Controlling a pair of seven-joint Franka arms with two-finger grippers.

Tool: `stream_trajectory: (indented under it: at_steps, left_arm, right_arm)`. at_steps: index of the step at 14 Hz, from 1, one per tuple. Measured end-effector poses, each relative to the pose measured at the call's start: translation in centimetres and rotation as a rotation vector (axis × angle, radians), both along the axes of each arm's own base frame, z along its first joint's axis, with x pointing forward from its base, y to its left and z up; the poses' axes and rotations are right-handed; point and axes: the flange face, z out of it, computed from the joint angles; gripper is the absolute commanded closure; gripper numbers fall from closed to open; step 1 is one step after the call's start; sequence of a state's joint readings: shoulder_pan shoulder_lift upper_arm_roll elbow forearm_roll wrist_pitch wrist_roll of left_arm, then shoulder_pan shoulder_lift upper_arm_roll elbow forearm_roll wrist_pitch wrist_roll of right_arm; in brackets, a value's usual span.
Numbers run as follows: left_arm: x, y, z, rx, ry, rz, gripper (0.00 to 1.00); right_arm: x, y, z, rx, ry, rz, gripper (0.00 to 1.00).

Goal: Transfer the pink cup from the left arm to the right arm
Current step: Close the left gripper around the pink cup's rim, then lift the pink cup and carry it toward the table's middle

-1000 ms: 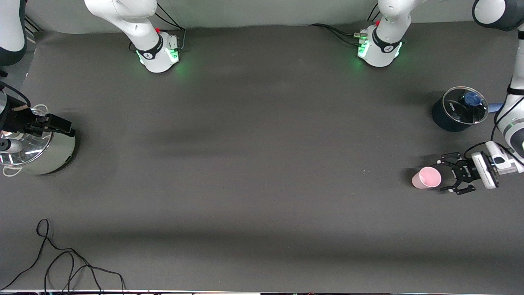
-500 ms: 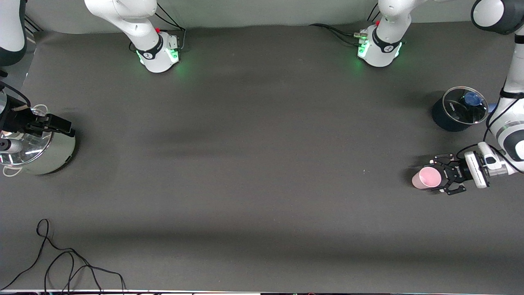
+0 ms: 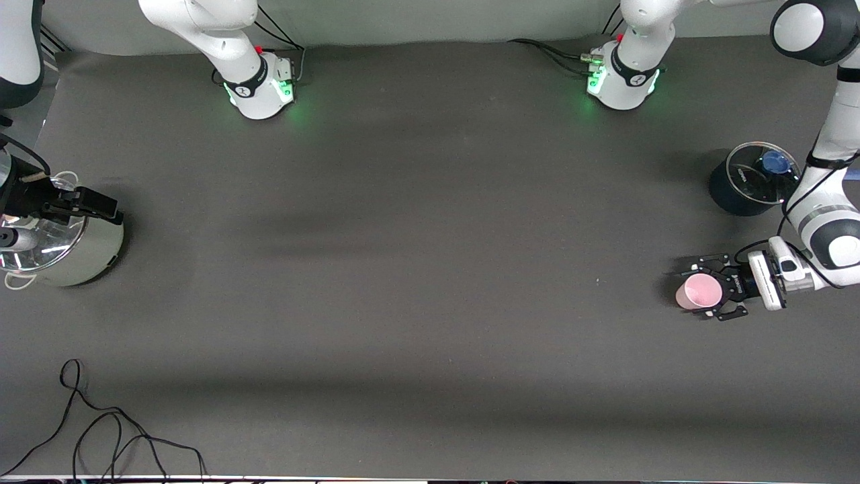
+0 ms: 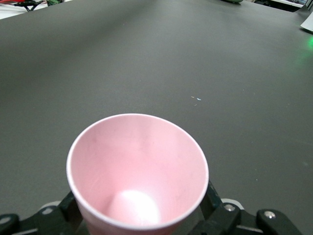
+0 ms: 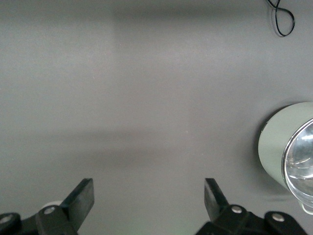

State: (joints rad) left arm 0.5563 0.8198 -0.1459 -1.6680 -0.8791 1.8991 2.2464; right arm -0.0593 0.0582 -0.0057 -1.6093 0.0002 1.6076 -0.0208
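Note:
The pink cup (image 3: 695, 290) stands upright on the dark table near the left arm's end; in the left wrist view (image 4: 137, 166) its open mouth fills the lower middle. My left gripper (image 3: 703, 294) is low at the table, open, with one finger (image 4: 209, 201) on each side of the cup's wall; I cannot tell whether they touch it. My right gripper (image 3: 101, 205) waits high over bare table beside the silver pot at the right arm's end, open and empty, as the right wrist view (image 5: 149, 196) shows.
A dark pot with a glass lid and blue knob (image 3: 752, 178) stands farther from the front camera than the cup. A silver pot (image 3: 67, 252) sits at the right arm's end and shows in the right wrist view (image 5: 286, 147). A black cable (image 3: 101, 430) lies near the front edge.
My left gripper has moved along the table toward the cup, from beside it to around it. The cup and the right arm have not moved.

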Motion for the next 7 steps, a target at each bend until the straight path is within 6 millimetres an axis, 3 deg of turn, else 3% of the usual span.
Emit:
stream_trajectory:
  at_steps: [1, 7]
  left_arm:
    - [0.05, -0.06, 0.03, 0.000, -0.008, -0.005, 0.99]
    - [0.60, -1.00, 0.35, -0.021, -0.028, -0.006, 1.00]
  right_arm:
    - [0.00, 0.00, 0.00, 0.000, 0.000, 0.000, 0.00]
    - [0.00, 0.00, 0.00, 0.000, 0.000, 0.000, 0.00]
